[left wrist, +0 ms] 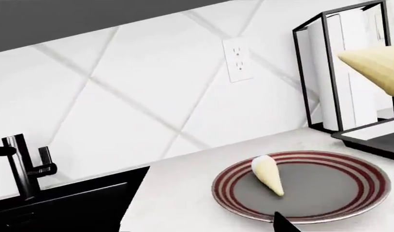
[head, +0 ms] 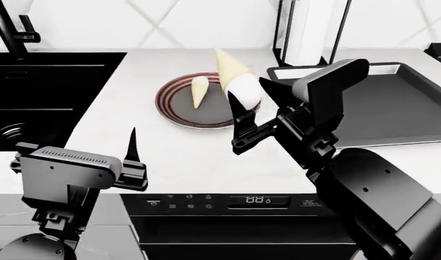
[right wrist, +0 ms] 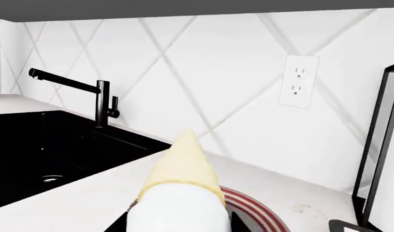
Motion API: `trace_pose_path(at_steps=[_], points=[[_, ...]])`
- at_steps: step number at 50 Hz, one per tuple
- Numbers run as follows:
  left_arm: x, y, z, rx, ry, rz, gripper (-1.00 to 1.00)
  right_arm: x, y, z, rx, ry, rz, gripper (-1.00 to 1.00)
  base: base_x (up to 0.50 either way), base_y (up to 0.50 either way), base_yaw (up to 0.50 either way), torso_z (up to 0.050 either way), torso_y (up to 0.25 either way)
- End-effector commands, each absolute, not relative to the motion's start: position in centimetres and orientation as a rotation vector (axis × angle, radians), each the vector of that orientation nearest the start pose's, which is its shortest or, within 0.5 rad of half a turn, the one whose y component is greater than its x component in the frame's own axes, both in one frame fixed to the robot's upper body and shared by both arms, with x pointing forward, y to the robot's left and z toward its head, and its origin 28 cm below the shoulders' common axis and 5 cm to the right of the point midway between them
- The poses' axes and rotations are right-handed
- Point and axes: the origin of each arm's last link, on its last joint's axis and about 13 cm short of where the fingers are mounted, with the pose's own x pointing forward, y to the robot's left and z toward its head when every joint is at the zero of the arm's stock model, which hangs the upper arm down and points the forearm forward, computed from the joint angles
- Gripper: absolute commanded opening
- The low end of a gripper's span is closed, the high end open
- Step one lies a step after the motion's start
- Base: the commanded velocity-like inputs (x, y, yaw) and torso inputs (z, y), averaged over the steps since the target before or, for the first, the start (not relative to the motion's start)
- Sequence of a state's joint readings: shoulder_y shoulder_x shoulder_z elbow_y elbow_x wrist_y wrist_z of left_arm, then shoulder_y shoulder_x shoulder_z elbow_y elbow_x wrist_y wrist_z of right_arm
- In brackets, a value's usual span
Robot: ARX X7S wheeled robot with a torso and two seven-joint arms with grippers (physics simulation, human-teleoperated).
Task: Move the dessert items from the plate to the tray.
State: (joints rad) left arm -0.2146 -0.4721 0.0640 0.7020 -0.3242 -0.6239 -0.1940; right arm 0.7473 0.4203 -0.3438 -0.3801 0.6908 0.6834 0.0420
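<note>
- Holding one ice-cream cone (head: 236, 76) in your right end effector (head: 250, 97), you have it clenched on the white rounded top, with the pale yellow point sticking up and back toward the wall.
- That held cone is raised above the right rim of the striped plate (head: 178, 116); the plate itself sits on the white bench (head: 184, 157) between the black sink (head: 47, 103) and the tray (head: 408, 108).
- Your second ice-cream cone (head: 198, 90) lies on its side in the plate's grey centre, white top toward the back wall, point toward the bench's front edge.
- The dark grey tray rests at the bench's right end, just beside the plate, and nothing shows on its visible part.
- Your left end effector (head: 133, 162) hangs near the bench's front edge, well apart from the plate, released, fingers spread and grasping nothing.
- Behind the tray's back left corner stands a black wire-frame rack (left wrist: 339, 67) with white panels inside.
- A black faucet (right wrist: 87, 96) stands at the sink's back edge, and a white wall outlet (left wrist: 238, 60) sits on the tiled wall above the bench.
</note>
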Motion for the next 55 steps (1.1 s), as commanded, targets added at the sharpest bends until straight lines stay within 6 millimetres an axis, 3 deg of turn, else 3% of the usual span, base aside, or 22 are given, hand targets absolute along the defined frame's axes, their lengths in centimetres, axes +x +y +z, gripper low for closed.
trace_pose_path(at_steps=[1,23,32,55], points=[[21.4,25.3,16.5,0.217,-0.241,-0.057,1.00,28.4,-9.5,21.9,-0.082,-0.213,0.561,-1.00,0.30,-0.48,0.00,0.000,0.000],[21.4,25.3,16.3,0.216,-0.237,-0.058,1.00,27.5,-8.7,21.4,-0.130,-0.205,0.710,-1.00,0.34,-0.43,0.00,0.000,0.000],[21.4,25.2,16.2,0.214,-0.234,-0.060,1.00,27.3,-8.6,21.4,-0.102,-0.214,0.745,-1.00,0.50,-0.03,0.00,0.000,0.001],[21.4,25.3,16.2,0.214,-0.232,-0.057,1.00,27.3,-8.6,21.0,-0.098,-0.186,0.779,-1.00,0.05,0.00,0.00,0.000,0.000]])
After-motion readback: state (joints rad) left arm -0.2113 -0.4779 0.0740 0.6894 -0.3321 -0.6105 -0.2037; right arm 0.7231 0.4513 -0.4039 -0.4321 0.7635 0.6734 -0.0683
